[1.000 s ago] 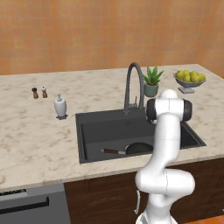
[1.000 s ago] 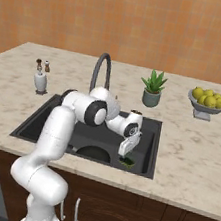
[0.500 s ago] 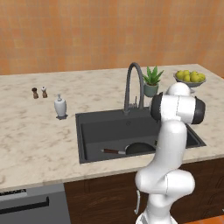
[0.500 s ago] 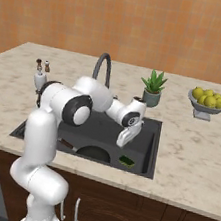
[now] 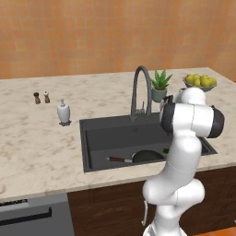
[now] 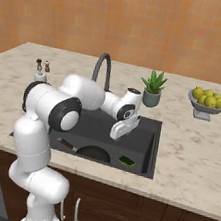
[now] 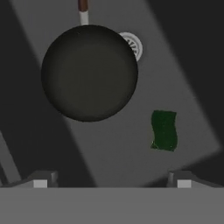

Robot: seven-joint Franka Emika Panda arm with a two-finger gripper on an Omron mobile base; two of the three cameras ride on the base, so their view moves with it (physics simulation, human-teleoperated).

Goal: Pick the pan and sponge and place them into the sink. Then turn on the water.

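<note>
While I look through the left base view, the pan (image 5: 148, 156) lies on the floor of the sink (image 5: 99, 131) near its front wall, with its handle (image 5: 119, 160) running left along that wall, so the long axis goes left to right. My arm's elbow stands higher and further right than a second ago, and it now covers the right part of the basin. The faucet (image 5: 140, 90) arches up at the far rim, with a soap dispenser (image 5: 63, 112) off to the left on the counter (image 5: 32, 147).

From the right base view, the gripper (image 6: 119, 132) hangs over the middle of the sink, touching nothing; it has risen and drawn left and back since the earlier frame, when it was low over the sponge. The sponge (image 6: 127, 161) lies flat on the basin floor, right of the pan and apart from it, near the front wall. The potted plant (image 6: 153, 87) and the fruit bowl (image 6: 208, 101) sit beyond, on the far right counter.

Down the hand view, I see the fingertips (image 7: 40, 180) set wide apart and empty. The pan is above them, its handle pointing to the picture's top, the drain (image 7: 133, 43) peeking from behind its rim. The sponge lies to the right with its longer side up and down in the picture.
</note>
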